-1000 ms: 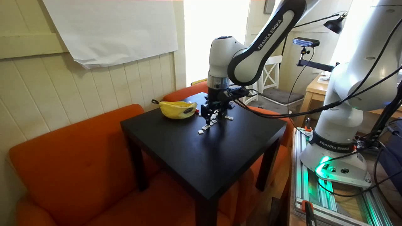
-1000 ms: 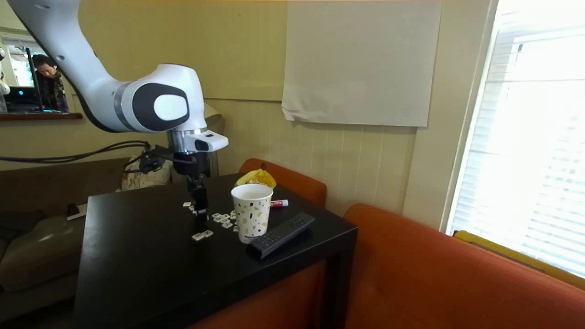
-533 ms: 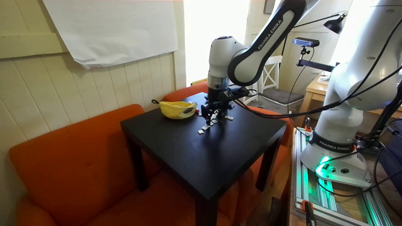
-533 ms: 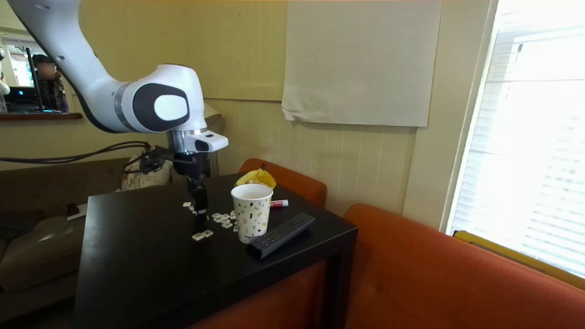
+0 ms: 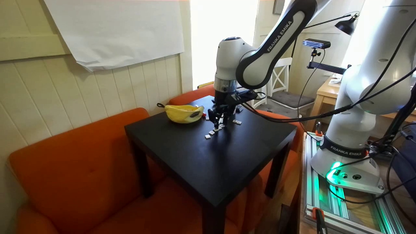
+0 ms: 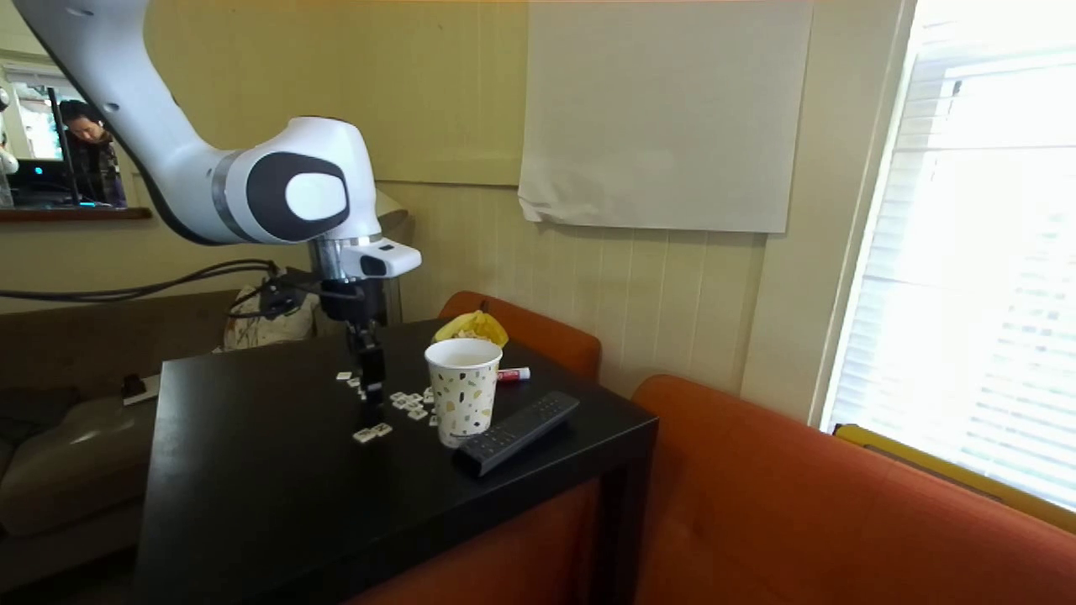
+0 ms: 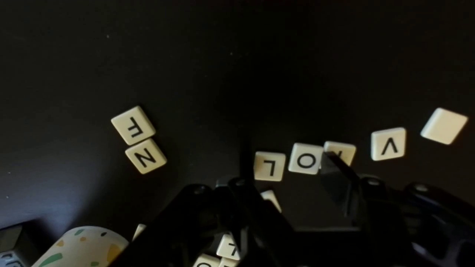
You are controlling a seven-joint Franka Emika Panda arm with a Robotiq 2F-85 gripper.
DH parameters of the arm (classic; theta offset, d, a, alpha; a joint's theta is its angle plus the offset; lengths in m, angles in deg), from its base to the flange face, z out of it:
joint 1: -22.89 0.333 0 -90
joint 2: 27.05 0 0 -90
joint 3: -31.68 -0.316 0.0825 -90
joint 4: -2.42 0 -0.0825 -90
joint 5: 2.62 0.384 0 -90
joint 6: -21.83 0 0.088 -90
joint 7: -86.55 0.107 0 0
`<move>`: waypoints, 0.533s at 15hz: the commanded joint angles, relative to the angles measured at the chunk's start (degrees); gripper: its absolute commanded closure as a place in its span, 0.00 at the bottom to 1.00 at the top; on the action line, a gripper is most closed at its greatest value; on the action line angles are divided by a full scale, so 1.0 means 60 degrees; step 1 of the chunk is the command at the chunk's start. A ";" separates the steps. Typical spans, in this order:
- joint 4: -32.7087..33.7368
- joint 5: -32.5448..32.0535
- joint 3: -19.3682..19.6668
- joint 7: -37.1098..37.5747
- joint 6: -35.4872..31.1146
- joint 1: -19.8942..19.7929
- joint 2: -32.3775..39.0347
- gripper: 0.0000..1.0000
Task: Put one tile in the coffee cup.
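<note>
Exterior views both show a pale wall [image 5: 133, 87], an orange sofa [image 5: 87, 169] and a black table [image 5: 195, 159]. Over the table hangs the tool [image 7: 289, 168], jaws parted, gripping nothing. Nearby, a paper cup [image 6: 464, 395] stands upright; loose white tiles [image 7: 306, 159] lie below and around the tool.

**Franka Emika Panda arm [image 5: 258, 70] wears glossy white**

Pale FRANKA EMIKA lettering [image 5: 279, 36] marks the black stripe [image 5: 297, 16] and base band [image 5: 345, 151]. The wrist collar [image 5: 225, 85] is silver, the cables [image 5: 286, 120] black, the base light [image 5: 333, 172] green. The black Robotiq gripper [image 7: 288, 168] bears blurred dots [image 7: 372, 181], probably screws.
</note>
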 commanded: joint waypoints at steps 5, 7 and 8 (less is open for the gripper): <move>0.0098 -0.0663 0.0015 0.0470 -0.0080 -0.0077 0.0207 0.90; 0.0094 -0.0711 0.0024 0.0540 -0.0087 -0.0075 0.0210 1.00; 0.0105 -0.0736 0.0026 0.0574 -0.0087 -0.0073 0.0204 1.00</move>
